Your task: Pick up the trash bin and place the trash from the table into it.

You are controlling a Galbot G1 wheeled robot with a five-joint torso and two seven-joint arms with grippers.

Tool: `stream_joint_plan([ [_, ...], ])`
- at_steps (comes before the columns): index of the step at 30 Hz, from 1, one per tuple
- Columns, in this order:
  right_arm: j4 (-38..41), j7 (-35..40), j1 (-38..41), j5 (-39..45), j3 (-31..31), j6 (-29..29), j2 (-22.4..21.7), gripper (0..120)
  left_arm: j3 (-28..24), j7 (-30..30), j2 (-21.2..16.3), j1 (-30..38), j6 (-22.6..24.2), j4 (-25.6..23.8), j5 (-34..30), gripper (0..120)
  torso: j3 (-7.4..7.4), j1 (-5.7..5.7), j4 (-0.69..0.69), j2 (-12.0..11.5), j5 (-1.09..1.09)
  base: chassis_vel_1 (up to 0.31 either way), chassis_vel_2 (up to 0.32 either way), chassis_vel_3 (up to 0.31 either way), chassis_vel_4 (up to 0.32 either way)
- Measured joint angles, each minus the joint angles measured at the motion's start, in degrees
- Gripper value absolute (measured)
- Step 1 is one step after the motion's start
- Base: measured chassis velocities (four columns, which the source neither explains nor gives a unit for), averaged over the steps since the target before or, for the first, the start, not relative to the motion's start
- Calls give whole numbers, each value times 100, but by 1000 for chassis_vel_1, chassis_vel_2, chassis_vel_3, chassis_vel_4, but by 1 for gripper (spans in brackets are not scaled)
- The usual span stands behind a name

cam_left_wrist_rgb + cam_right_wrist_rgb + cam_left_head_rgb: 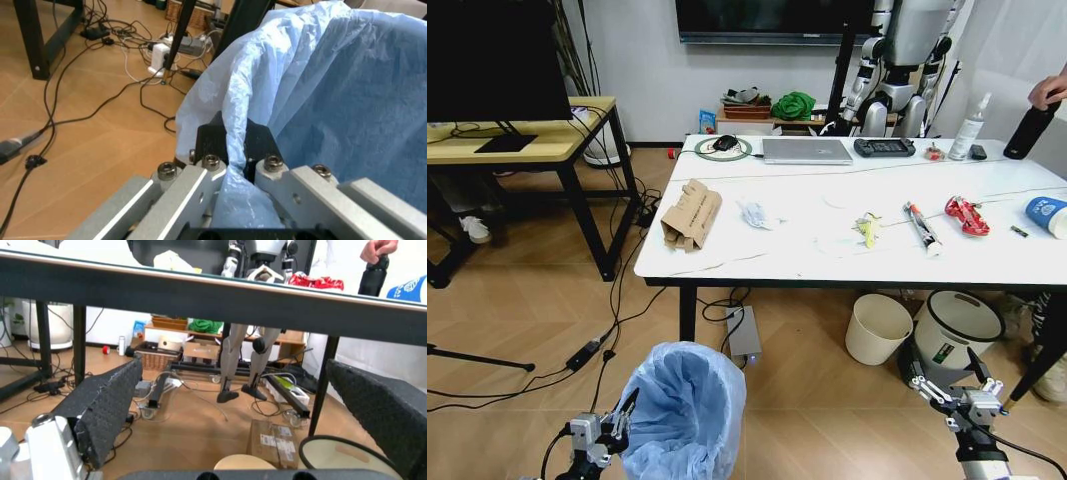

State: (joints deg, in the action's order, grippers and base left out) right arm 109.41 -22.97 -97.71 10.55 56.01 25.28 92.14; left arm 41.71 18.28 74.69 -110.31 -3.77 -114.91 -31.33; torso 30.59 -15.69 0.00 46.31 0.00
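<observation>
- Low at about 6 o'clock in the head view, in front of the table, sits the trash bin point(684, 405), a small round bin lined with a crinkled light-blue bag that spills over its rim.
- At the bin's 9 o'clock side the left gripper point(615, 422) is clamped on the bag near the rim; in the left wrist view its black fingertips point(211, 139) pinch the bag point(320, 100) alone.
- By the look of it the bin is light and its wall fairly stiff, but the liner is thin, soft and slippery, so a hold on plastic alone could slide or tear; the rim, where wall and bag can be caught together, seems the soundest place to hold.
- The right gripper point(955, 386) hangs at about 4 o'clock, below the table edge, its padded fingers point(100, 410) spread wide and empty.
- On the white table point(827, 265), from 11 o'clock across to 2 o'clock, lies the trash: a flattened cardboard box point(690, 214), a crumpled white wrapper point(756, 214), a yellow scrap point(868, 228), a white tube point(921, 227), a red wrapper point(967, 214) and a blue paper cup point(1048, 214).
- Under the table stand a cream pail point(878, 328) and a black-rimmed white bin point(957, 331), near the right gripper.
</observation>
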Motion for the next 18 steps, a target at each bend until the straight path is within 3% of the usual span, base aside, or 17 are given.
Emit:
stream_joint_plan([
  [18, 40, 0, -14, 6, -27, -7, 0, 100, -35, 48, 7, 0, -14, -35, 20, 0, 312, -233, 0, 545, 0, 0, 0, 0, 0],
])
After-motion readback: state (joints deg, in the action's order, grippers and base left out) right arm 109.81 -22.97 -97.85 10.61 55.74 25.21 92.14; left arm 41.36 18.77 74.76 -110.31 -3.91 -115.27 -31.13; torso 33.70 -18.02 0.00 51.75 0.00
